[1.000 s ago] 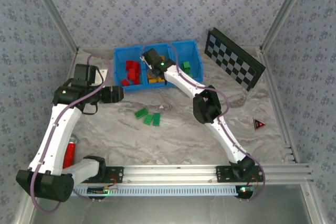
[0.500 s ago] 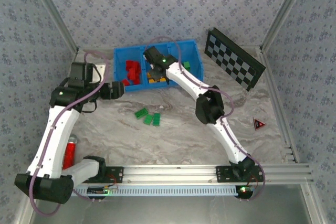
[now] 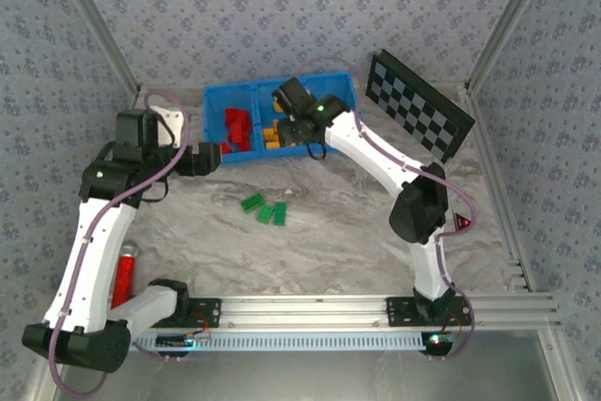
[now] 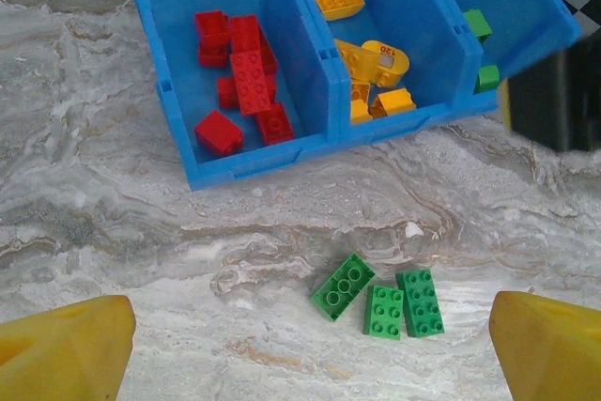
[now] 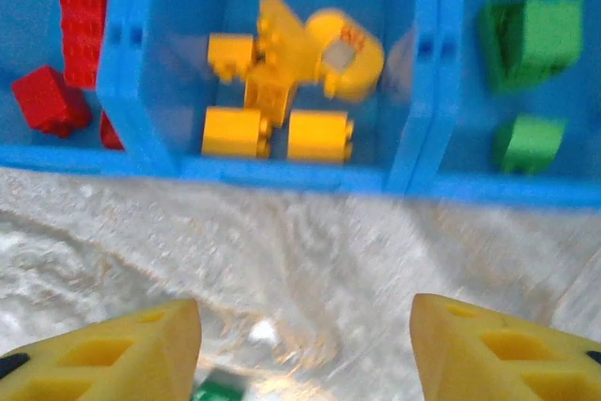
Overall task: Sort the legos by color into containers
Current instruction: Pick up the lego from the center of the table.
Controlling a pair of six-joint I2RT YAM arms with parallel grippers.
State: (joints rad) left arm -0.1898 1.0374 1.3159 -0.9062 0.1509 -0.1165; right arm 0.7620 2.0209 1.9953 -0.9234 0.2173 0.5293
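Three green legos (image 4: 380, 298) lie loose on the marbled grey bench (image 3: 329, 241), in front of the blue tray (image 4: 319, 72).

Two of the loose bricks sit side by side and touching, long axes pointing toward the tray; the third lies just to their left, turned diagonally. In the tray, red legos (image 4: 239, 91) fill the left compartment, yellow legos (image 4: 371, 72) the middle, and two green ones (image 5: 531, 35) the right. The left end effector (image 4: 307, 349) hangs high beside the tray's left end with its fingers spread wide and nothing between them. The right end effector (image 5: 305, 354) is over the tray's near wall, at the middle compartment, fingers apart and empty. A checkered board (image 3: 418, 100) leans right of the tray, and flower-patterned walls (image 3: 282, 7) enclose the bench.
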